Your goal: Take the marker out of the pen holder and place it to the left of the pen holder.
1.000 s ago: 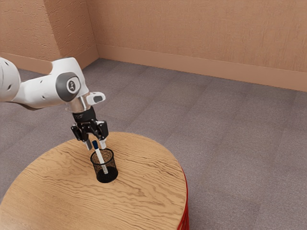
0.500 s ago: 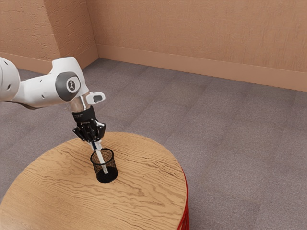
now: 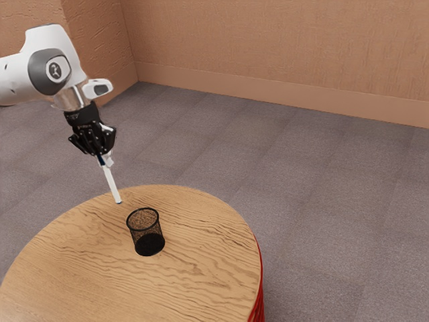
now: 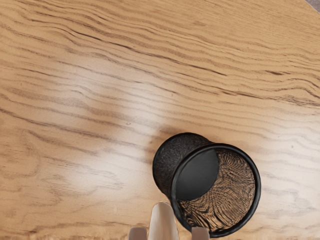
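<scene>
Hanging from the fingers (image 3: 106, 162), the marker (image 3: 112, 182) is free of the pen holder (image 3: 149, 243). Fingers drawn in close, pinching the marker near its dark blue upper end, with the white barrel sloping down below. No contact seen between it and the holder's wire: clear air instead, lower end off to the exterior view's left and somewhat far of the rim. Holder upright on the worktop (image 3: 194, 268), nothing inside.

Judgement: extraction done, carry and set-down to come.

Risks, likeliest first. Grip is at one end only, so most of the length is a free lever. Should the low end meet the wood first, the barrel would probably pivot in the pinch or get pushed up through it. Lower slowly, tilt it flatter if possible.

Round barrel: let go from height, or on a slant, it could drop, bounce and roll. The worktop's far edge lies near the line of the marker in the exterior view; how high the tip stands above the wood I cannot tell. A roll that way might end on the floor (image 3: 322, 181).

A sweep back low toward the holder could clip the rim and tip it. Stopping too close could leave the marker leaning on the mesh.
</scene>
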Robot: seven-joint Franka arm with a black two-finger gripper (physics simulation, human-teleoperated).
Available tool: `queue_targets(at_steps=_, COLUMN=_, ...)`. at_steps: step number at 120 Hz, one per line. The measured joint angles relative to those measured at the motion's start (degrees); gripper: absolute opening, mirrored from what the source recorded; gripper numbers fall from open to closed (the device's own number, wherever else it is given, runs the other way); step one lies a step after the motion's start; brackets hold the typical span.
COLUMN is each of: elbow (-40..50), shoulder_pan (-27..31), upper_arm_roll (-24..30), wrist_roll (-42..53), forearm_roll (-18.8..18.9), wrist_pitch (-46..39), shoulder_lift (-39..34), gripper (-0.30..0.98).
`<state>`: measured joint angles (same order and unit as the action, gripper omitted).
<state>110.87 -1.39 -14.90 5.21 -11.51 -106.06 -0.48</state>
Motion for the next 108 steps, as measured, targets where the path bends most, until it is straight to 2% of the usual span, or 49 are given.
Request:
queue_targets(at_steps=28, elbow=0.21, shoulder_pan=3.06, upper_arm_roll=0.47, wrist_roll=-0.06, forearm_roll=11.59, wrist_pitch=10.51, shoulder_lift=2.83, gripper=-0.08)
queue_targets(at_steps=42, elbow=0.16, shoulder_pan=0.93, upper_arm_roll=0.58, wrist_roll=-0.15, forearm_roll=14.71, wrist_pitch=14.71, shoulder_lift=9.02, gripper=-0.08)
queue_targets(at_steps=66, elbow=-0.35, shoulder_pan=-1.30, upper_arm_roll=1.16, wrist_roll=-0.47, forearm_roll=15.50, wrist_pitch=18.36, shoulder_lift=15.65, gripper=-0.08)
queue_targets(at_steps=83, elbow=-2.95, shoulder_pan=-1.37, upper_arm_roll=3.07, wrist_roll=-0.70, forearm_roll=14.19, wrist_pitch=19.31, shoulder_lift=20.81, gripper=-0.09)
queue_targets(at_steps=96, elbow=-3.99, shoulder_pan=-1.35, upper_arm_roll=3.62, wrist_roll=-0.83, forearm_roll=13.64, wrist_pitch=19.68, shoulder_lift=22.15, gripper=-0.09)
queue_targets(at_steps=108, elbow=-4.19, shoulder_pan=-1.36, upper_arm_roll=3.65, wrist_roll=-0.74, forearm_roll=13.05, wrist_pitch=20.00, shoulder_lift=22.38, gripper=0.12)
